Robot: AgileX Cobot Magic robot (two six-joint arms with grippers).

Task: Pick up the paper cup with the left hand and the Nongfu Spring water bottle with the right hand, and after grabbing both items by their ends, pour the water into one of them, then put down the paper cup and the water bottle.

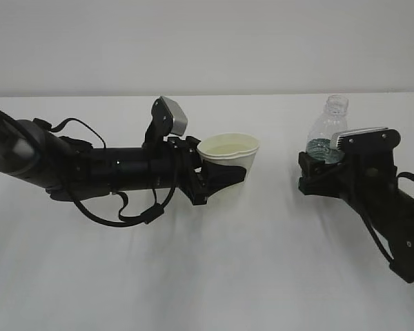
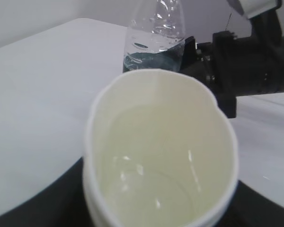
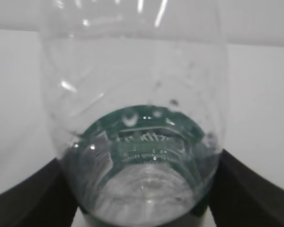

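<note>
A white paper cup (image 1: 229, 153) sits pinched between the fingers of the left gripper (image 1: 224, 176), its rim squeezed out of round, above a white table (image 1: 214, 276). The left wrist view looks down into the cup's cream-tinted inside, where a shallow pool of clear water (image 2: 151, 189) glints at the bottom. Well off to that gripper's far side, a clear plastic bottle (image 1: 328, 131) stands upright and capless between the fingers of the right gripper (image 1: 317, 169). That gripper's jaws flank the bottle's lower body at the green label; whether they press it or stand just clear cannot be told. In the right wrist view the bottle (image 3: 137, 142) fills the frame, with black fingers (image 3: 33, 198) on either side.
</note>
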